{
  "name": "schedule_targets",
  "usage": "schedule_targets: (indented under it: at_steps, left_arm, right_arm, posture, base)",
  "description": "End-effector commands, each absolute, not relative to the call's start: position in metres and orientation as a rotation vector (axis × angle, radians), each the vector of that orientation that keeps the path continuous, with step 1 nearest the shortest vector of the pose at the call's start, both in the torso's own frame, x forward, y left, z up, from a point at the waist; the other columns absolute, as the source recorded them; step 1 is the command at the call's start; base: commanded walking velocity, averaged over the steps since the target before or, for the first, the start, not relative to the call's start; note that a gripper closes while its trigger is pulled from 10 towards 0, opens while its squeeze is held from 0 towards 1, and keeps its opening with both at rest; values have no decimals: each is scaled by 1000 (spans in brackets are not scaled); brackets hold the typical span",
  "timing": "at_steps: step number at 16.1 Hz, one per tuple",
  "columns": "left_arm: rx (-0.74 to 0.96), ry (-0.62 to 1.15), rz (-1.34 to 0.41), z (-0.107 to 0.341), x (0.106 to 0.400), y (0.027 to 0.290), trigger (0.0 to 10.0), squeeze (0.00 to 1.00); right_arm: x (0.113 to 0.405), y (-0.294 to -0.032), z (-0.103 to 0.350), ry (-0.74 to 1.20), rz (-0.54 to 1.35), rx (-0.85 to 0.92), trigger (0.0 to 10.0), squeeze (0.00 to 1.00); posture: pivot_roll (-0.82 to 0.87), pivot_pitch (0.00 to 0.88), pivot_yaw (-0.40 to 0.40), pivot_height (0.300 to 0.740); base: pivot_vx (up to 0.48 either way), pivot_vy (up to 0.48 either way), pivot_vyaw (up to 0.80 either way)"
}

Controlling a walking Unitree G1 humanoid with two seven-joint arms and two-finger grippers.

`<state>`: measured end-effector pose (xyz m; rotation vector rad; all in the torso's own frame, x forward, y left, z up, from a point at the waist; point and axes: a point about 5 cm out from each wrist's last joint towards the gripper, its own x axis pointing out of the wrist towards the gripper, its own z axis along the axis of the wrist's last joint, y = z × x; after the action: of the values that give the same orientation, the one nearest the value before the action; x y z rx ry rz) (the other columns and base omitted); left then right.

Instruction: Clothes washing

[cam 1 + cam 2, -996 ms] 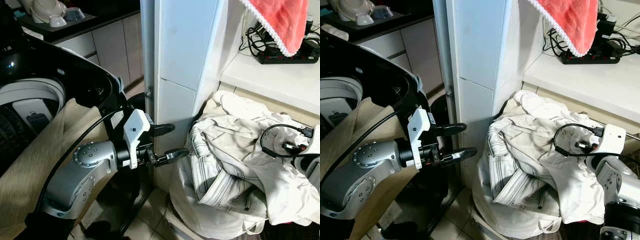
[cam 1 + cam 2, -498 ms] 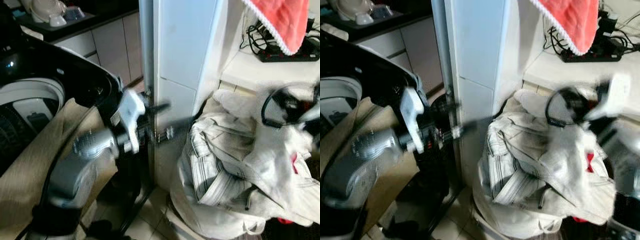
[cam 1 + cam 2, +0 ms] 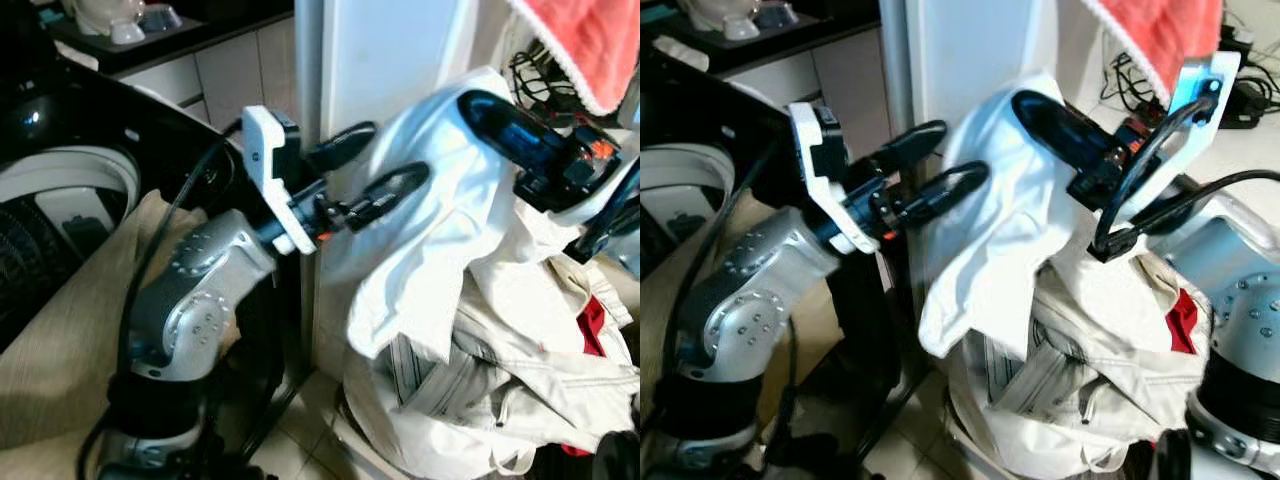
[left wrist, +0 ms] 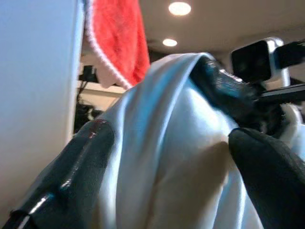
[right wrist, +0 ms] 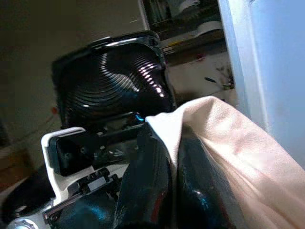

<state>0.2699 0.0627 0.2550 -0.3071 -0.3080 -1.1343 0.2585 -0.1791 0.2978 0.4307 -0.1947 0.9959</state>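
- Left eye view has the white garment [image 3: 425, 215] lifted off the heap of pale laundry [image 3: 520, 370] at the lower right; a second ago it lay in that pile, so we have made the pick.
- Our right gripper [image 3: 1040, 115] has its two black fingers pinched together on the top fold of the garment, which hangs down from them in front of the white pillar [image 3: 400, 60].
- Our left gripper [image 3: 372, 165] has risen from beside the pillar's foot to the hanging cloth; its fingers stand wide apart, one on each side of the fabric, not closed on it.
- Both arms were low a second ago and are now up at the height of the shelf, so the head views have shifted a little as well.
- To the left, the open washing machine [image 3: 70, 190] with its raised black lid sits beyond a beige cloth [image 3: 60, 320] draped over its near edge.
- A red towel [image 3: 590, 45] hangs at the upper right.
- We judge the next step to be carrying the garment leftward to the drum, perhaps after the left gripper takes a second hold.
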Motion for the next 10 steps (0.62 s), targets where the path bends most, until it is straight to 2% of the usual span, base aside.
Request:
schedule_targets:
  at_steps: [1,5,7,8,9,10]
  left_arm:
    - [-306,-310,-1169,259,266,58,10000,1000]
    - [-388,-216,-1277,244,254,39,10000,1000]
    - [-359,-198,-1285,240,254,31,10000,1000]
    - [-327,-200,-1263,238,256,27,10000,169]
    - [-317,-189,-1246,236,257,25,10000,0]
    - [-304,-181,-1227,235,259,25,10000,0]
  right_arm:
    - [256,-178,305,-217,1017,434,0,0]
    - [257,-165,298,-155,1026,438,0,0]
    - [257,-162,295,-131,1025,431,0,0]
    - [258,-159,294,-120,1021,432,0,0]
    - [258,-157,293,-116,1021,431,0,0]
    - [259,-156,292,-112,1020,431,0,0]
  posture:
    - [-88,0,-11,740]
    - [-92,0,-13,740]
    - [-92,0,-13,740]
    - [-94,0,-9,740]
    - [-95,0,-7,740]
    - [-95,0,-7,740]
  base:
    - [0,0,0]
    - [0,0,0]
    - [0,0,0]
    - [0,0,0]
    - [0,0,0]
    - [0,0,0]
